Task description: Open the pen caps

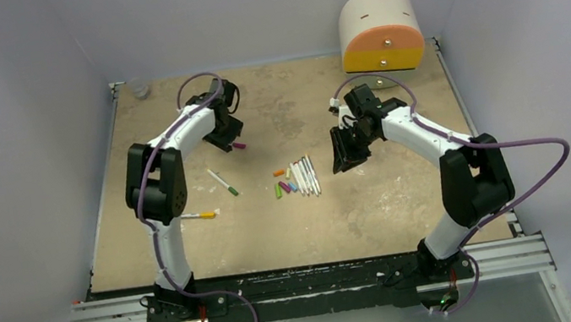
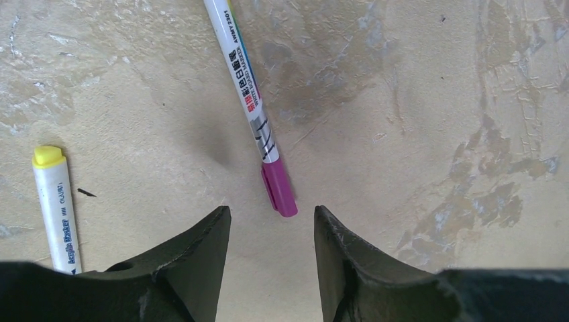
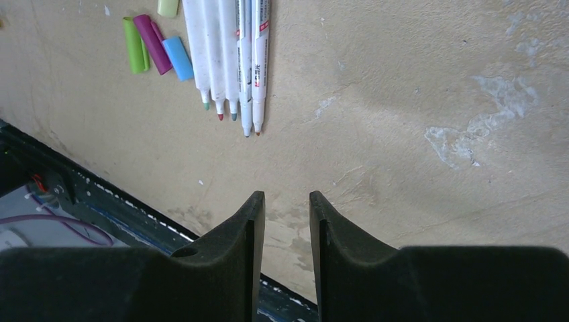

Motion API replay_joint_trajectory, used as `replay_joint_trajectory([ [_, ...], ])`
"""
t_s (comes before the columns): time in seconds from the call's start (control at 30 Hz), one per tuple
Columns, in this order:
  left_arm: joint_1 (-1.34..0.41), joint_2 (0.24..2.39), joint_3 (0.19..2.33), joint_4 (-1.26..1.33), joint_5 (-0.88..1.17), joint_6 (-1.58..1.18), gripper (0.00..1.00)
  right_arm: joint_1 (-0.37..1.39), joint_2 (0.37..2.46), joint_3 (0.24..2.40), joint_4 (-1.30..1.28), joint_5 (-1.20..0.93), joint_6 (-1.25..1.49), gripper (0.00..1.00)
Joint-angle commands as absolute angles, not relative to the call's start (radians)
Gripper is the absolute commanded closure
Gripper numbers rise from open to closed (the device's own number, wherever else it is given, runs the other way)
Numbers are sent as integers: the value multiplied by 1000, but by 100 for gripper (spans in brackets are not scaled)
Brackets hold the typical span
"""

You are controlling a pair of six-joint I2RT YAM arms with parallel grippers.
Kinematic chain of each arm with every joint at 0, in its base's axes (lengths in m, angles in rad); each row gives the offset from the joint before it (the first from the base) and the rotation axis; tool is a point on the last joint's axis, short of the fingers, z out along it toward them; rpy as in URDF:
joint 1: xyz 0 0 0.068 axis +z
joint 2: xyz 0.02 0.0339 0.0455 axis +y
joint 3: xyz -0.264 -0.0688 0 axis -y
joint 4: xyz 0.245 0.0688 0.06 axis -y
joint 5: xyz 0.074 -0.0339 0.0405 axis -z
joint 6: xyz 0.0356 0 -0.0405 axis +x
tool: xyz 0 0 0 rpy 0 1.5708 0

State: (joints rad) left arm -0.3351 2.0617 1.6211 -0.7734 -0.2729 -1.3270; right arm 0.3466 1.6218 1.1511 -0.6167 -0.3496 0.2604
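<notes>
A white pen with a magenta pen cap lies on the table just ahead of my left gripper. That gripper is open and empty, and the cap's tip sits level with its fingertips. In the top view this gripper hovers at the back left by the magenta cap. Loose caps in green, magenta and blue lie beside several uncapped pens. My right gripper hangs to the right of that cluster, its jaws narrowly open on nothing.
A pen with a green cap and one with a yellow-orange cap lie at the left. The green-capped pen's yellow far end shows beside my left fingers. A round cream-and-orange drawer unit stands at the back right.
</notes>
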Motion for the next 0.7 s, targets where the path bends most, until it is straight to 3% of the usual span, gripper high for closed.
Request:
replay_joint_trajectory([
  [0.0,-340,2072,1629,-762,-290,-1347,54,350,1589,1145,-612,-375,242,67],
  [0.33,-367,2131,1635,-818,-285,-1273,66,350,1580,1134,-592,-382,267,67],
  [0.53,-373,2112,1591,-813,-270,-1227,97,351,1579,1139,-587,-385,280,68],
  [0.67,-391,2052,1593,-833,-264,-1156,100,350,1583,1155,-595,-380,279,68],
])
